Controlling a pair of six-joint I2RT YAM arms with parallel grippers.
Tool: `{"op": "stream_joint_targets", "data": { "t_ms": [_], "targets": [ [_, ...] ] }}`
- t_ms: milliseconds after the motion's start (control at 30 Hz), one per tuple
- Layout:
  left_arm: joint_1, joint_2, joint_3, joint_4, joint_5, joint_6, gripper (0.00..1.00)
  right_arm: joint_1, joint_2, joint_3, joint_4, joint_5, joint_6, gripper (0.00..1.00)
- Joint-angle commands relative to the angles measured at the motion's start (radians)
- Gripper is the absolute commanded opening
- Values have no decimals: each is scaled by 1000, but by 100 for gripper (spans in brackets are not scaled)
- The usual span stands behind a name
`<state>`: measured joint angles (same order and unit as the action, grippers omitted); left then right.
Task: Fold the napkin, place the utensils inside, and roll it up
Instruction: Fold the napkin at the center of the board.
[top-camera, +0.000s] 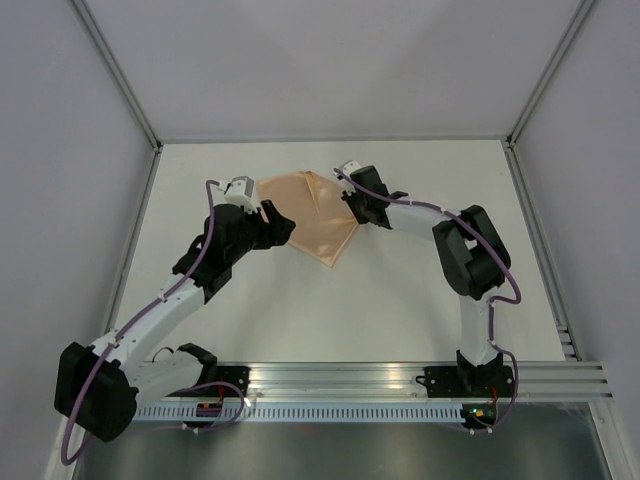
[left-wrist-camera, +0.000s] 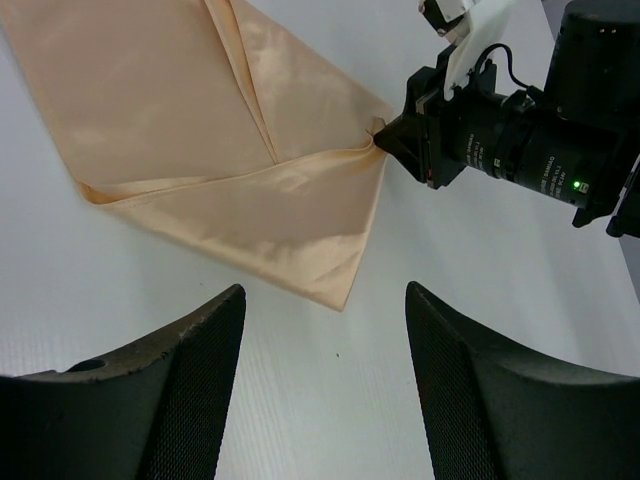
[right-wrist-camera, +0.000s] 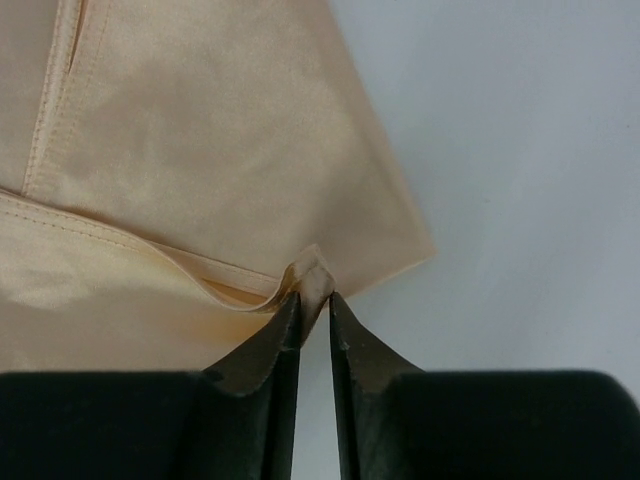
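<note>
L gripper (left-wrist-camera: 324, 298): jaws spread wide, nothing held, positioned at left edge of napkin (top-camera: 315, 215). Napkin: peach, partly folded, seams shown, laid on white table (top-camera: 400, 300), far centre, betw. both grippers. R gripper (right-wrist-camera: 315, 298): fingers nearly closed, napkin's right corner pinched.

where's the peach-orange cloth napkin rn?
Top view: the peach-orange cloth napkin lies folded, far-centre on the white table, between the grippers; the right gripper pinches its right corner, the left gripper hangs open beside it.

Napkin (top-camera: 315, 215) on table (top-camera: 330, 320) (far side, mid L-R)
</note>
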<state>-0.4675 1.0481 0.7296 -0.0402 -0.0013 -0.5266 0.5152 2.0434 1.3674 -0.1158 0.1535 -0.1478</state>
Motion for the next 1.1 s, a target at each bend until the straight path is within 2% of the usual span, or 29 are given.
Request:
{"op": "stream_joint_targets", "data": {
  "t_ms": [0, 167, 600, 1067],
  "targets": [
    [1, 30, -9, 85, 60, 2, 71, -14, 6, 53, -31, -8, 28, 24],
    [-2, 75, -15, 105, 87, 14, 71, -27, 9, 65, -45, -26, 39, 37],
    [-45, 231, 53, 138, 138, 53, 74, -73, 29, 99, -79, -81, 62, 44],
    [-88, 352, 191, 118, 124, 88, 77, -161, 9, 225, -165, -248, 145, 48]
  ]
}}
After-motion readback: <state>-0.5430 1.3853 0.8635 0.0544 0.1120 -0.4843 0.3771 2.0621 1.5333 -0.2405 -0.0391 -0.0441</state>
